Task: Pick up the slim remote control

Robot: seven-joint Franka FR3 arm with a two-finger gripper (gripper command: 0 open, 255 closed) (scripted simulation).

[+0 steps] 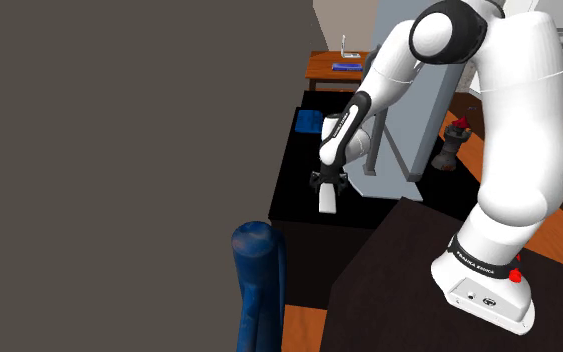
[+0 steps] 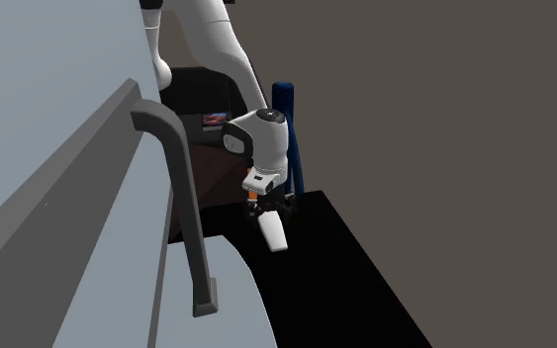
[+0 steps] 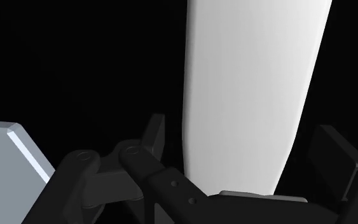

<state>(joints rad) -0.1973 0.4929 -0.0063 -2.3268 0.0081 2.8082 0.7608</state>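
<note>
Fingers [image 3: 153, 135] spread apart astride white remote [image 3: 247, 95], gaps both sides, black surface [image 1: 294, 185] edge near, grey panel [image 3: 6, 159] beside.

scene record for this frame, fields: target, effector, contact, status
target: slim white remote, lying on the black surface
effector: gripper, open, low over one end of the remote
contact: fingers straddle the remote, with a gap showing on each side in the wrist view
status: not grasped, not lifted
</note>
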